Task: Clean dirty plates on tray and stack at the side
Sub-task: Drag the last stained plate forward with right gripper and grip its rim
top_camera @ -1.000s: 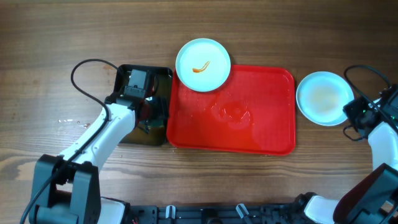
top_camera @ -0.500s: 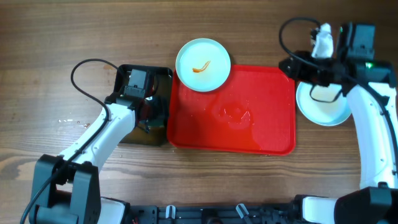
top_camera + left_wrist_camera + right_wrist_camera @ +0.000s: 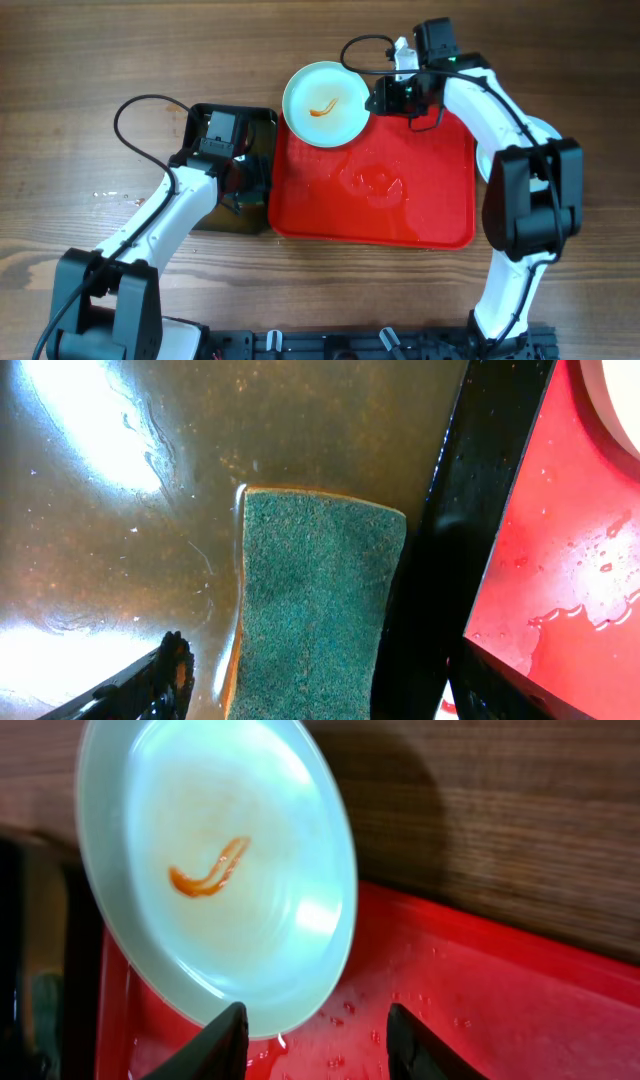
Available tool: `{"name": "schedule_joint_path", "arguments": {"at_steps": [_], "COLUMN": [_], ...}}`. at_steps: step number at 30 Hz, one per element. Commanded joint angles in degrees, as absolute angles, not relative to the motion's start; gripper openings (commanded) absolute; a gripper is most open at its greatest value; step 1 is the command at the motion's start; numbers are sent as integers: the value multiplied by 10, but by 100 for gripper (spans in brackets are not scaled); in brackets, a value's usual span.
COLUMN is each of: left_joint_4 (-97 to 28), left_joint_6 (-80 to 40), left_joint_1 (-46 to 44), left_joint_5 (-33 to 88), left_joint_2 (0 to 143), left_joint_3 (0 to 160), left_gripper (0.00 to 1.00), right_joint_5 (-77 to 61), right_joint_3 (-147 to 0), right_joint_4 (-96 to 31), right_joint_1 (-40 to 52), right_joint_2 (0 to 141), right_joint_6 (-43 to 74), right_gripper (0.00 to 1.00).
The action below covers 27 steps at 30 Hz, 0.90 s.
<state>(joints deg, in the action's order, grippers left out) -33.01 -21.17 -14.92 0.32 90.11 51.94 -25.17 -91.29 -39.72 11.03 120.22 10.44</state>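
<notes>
A dirty plate, pale with an orange sauce streak, rests on the far-left corner of the red tray, partly over the table. My right gripper is open at the plate's right rim. In the right wrist view the plate has its near rim between the open fingers, above the wet tray. Another pale plate lies right of the tray, mostly hidden by my right arm. My left gripper is open, low over a green sponge.
A smaller black tray holding brownish water stands against the red tray's left side, with the sponge lying in it. Water drops and a faint smear lie on the red tray's middle. A black cable loops left of the black tray.
My right arm has swung from the table's right edge across to the dirty plate at the tray's far-left corner. The left arm and sponge have not moved.
</notes>
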Motion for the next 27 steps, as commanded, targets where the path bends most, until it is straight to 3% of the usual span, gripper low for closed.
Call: {"name": "schedule_joint_path", "arguments": {"at_steps": [1, 4, 7, 11, 21, 27], "left_joint_4": [-328, -328, -328, -328, -328, -328], "left_joint_6": [-217, -217, -217, -217, -217, -217], "left_joint_1": [-147, -147, -147, -147, -147, -147], "left_joint_5": [6, 6, 6, 6, 6, 6], "left_joint_2": [900, 900, 900, 900, 900, 900], "left_joint_3": [517, 517, 517, 517, 517, 517], "left_gripper": [79, 79, 79, 79, 80, 80], "right_joint_5": [-248, -191, -161, -161, -83, -103], "right_joint_3": [-922, -922, -921, -921, -921, -802], "right_joint_4": [-372, -366, -366, -391, -631, -618], "right_joint_1": [127, 151, 158, 157, 140, 140], "right_joint_2": [1244, 1271, 1276, 1276, 1173, 1100], "right_joint_6": [167, 187, 228, 229, 185, 197], "right_gripper": [45, 44, 22, 5, 4, 4]}}
